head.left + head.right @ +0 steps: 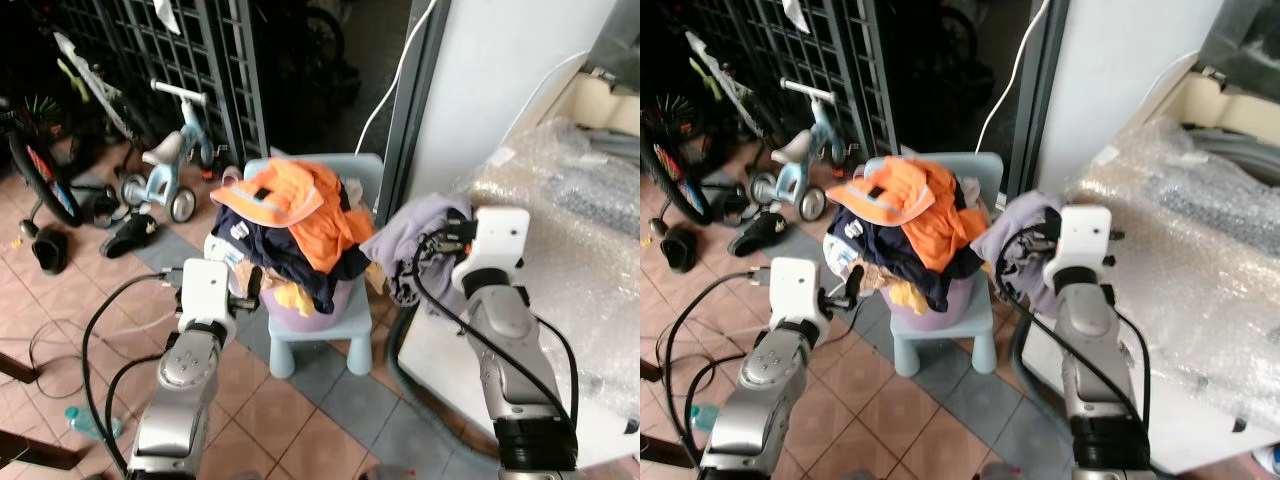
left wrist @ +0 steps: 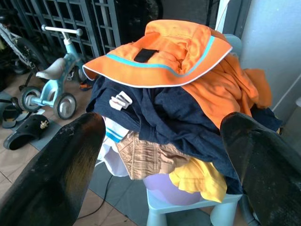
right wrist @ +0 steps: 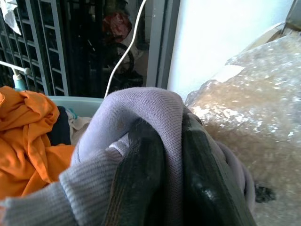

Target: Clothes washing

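Two black fingers [image 3: 141, 188] of the right gripper [image 3: 171, 155] pinch a fold of ribbed lavender knit, a sweater [image 1: 415, 240] whose lower end droops out of sight behind the arm, so its full shape is hard to read. It hangs between the heaped laundry and the bubble-wrapped machine [image 1: 570, 220], crinkly and glinting at the robot's right. The left gripper [image 2: 160, 155] stands wide apart and empty, just short of the pile [image 1: 290, 240]: an orange hat-like piece on top, dark navy cloth under it, tan and yellow scraps peeking out. A lilac basket [image 1: 300, 300] is mostly buried, resting on a pale blue plastic chair [image 1: 330, 330]. Behind, a child's tricycle [image 1: 165, 165] stands by a dark metal grille [image 1: 190, 60], with sandals [image 1: 130, 235] on the tiles.
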{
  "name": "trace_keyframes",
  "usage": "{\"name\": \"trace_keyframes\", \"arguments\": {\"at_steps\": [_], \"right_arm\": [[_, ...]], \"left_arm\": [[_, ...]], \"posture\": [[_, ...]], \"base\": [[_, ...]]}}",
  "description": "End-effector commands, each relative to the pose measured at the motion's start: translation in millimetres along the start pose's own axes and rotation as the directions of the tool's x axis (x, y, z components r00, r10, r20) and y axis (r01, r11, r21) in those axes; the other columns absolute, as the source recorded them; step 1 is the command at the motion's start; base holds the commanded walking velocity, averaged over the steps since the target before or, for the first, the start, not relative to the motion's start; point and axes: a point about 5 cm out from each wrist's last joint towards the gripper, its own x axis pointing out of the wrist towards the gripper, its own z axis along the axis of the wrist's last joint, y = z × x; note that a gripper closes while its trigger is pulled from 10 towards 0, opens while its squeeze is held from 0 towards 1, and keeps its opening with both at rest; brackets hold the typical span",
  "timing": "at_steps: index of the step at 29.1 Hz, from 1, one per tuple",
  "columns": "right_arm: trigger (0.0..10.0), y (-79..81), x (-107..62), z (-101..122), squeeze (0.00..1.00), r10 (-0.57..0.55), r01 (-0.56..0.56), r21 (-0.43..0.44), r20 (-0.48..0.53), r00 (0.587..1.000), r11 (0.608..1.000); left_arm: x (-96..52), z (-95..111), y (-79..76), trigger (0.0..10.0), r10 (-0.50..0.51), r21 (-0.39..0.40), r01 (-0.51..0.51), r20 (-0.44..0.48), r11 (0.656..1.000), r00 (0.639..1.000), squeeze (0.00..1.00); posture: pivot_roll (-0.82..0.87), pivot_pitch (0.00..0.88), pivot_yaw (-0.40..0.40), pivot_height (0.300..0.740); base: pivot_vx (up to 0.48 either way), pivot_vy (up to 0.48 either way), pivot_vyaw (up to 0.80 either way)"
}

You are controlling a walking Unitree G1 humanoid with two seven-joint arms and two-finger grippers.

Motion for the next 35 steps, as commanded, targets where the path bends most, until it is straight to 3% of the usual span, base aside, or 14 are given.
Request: {"name": "trace_keyframes", "arguments": {"at_steps": [1,9,27,35], "right_arm": [[10.0,8.5,-1.5,3.7,0.00,0.027,-0.027,0.014,0.021,0.999,1.000],[10.0,14.1,-6.5,-2.6,0.00,0.043,-0.043,0.021,0.003,0.999,0.999],[10.0,14.7,-4.7,0.9,0.00,0.040,-0.040,0.012,0.025,0.999,0.999],[10.0,15.7,-0.7,13.0,0.00,0.082,-0.076,-0.065,0.096,0.992,0.995]], "left_arm": [[-0.7,-0.3,7.3,10.0,0.035,0.002,-0.035,-0.005,0.999,0.999,0.00],[-1.6,0.8,1.5,10.0,-0.031,-0.006,0.031,0.001,1.000,1.000,0.00],[-2.2,1.2,3.9,10.0,-0.025,-0.017,0.025,0.003,1.000,1.000,0.00],[-0.7,4.2,6.3,10.0,0.008,0.006,-0.008,0.025,1.000,1.000,0.00]], "posture": [[-0.07,0.000,0.046,0.740],[-0.07,0.000,0.050,0.740],[-0.07,0.000,0.052,0.740],[-0.07,0.000,0.057,0.740]], "base": [[0.000,0.000,-0.80],[0.000,0.000,-0.80],[0.000,0.000,-0.80],[0.000,0.000,-0.80]]}}
